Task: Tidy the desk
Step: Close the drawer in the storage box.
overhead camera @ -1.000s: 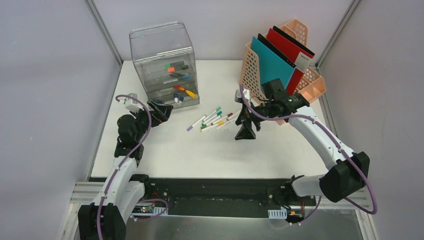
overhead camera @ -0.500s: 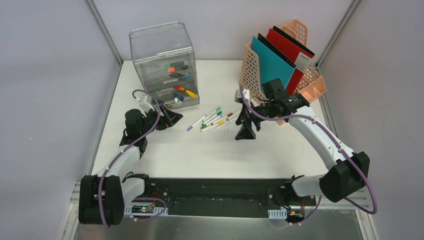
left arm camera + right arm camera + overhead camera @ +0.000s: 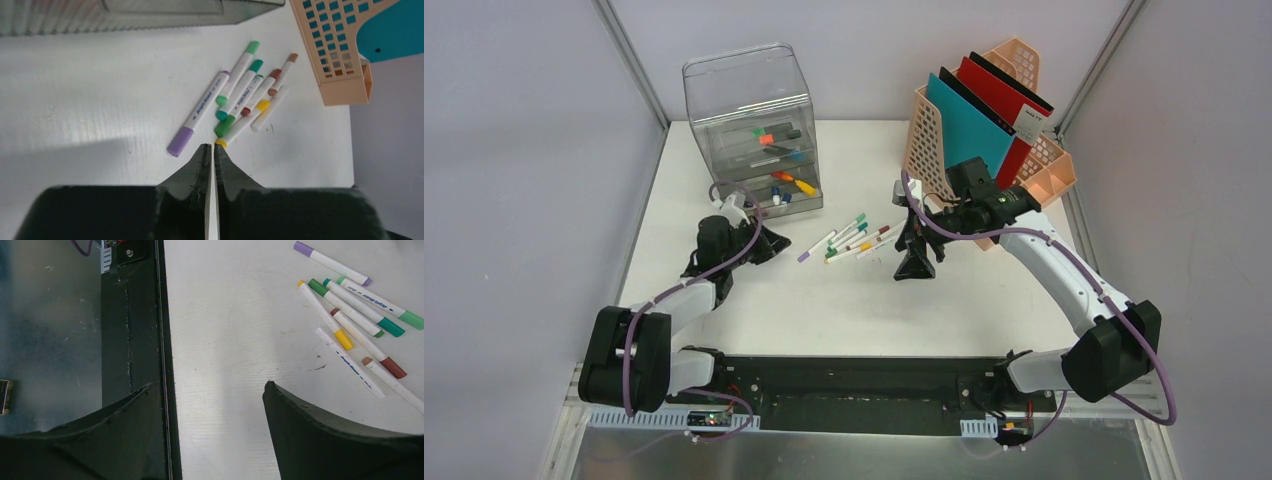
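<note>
My left pincer (image 3: 210, 147) is shut on nothing just short of the purple-capped marker (image 3: 199, 114) lying on the white surface (image 3: 100, 90) beneath both arms, so I should open it and straddle that barrel squarely, my right pincer (image 3: 209, 384) hanging wide nearby.

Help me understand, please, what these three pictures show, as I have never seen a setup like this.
These show two robot arms bolted to a white desk. The wide picture comes from a fixed camera above and behind them; the other two come from a camera on each wrist, looking past that arm's own fingers. On the desk lie loose markers, a clear drawer box with more pens inside, and a peach basket holding a teal folder and a red folder. The left gripper is shut on nothing, its tips just short of the markers. The right gripper is open and empty, beside the markers.
</note>
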Motion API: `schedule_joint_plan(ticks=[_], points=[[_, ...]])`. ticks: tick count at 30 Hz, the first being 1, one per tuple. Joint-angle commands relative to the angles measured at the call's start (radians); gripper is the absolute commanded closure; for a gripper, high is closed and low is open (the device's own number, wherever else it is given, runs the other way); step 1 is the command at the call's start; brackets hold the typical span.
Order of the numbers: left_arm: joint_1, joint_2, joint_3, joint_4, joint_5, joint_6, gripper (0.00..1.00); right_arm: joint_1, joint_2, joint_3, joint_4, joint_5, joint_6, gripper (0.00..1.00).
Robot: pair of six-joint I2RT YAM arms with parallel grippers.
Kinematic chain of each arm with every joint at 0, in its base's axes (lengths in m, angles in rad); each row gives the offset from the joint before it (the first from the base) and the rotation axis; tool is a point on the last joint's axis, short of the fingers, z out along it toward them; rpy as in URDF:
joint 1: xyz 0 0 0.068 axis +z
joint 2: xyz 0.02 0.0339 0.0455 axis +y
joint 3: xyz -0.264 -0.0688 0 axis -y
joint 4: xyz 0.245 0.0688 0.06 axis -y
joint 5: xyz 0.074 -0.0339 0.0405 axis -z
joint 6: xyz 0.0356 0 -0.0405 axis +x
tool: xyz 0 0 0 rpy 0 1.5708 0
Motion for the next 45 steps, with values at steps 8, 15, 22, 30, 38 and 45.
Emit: schedule_joint_plan(ticks=[8,15,22,30,38,45], points=[[-0.008,0.095,0.035,0.139,-0.26,-0.187,1.0,-0.002,-0.002,0.024,0.008,-0.017,-0.031,0.2],[-0.008,0.165,0.106,0.014,-0.383,-0.359,1.0,-0.002,-0.004,0.024,0.005,-0.016,-0.033,0.2],[-0.008,0.225,0.15,0.007,-0.404,-0.436,1.0,-0.002,-0.005,0.024,0.004,-0.016,-0.035,0.2],[-0.008,0.241,0.175,0.009,-0.416,-0.444,1.0,-0.001,-0.006,0.025,0.002,-0.016,-0.036,0.2],[-0.007,0.256,0.205,0.009,-0.45,-0.433,1.0,-0.002,-0.009,0.025,0.001,-0.015,-0.038,0.2],[0.02,0.358,0.293,0.082,-0.448,-0.417,1.0,-0.001,-0.012,0.025,-0.001,-0.016,-0.039,0.2]])
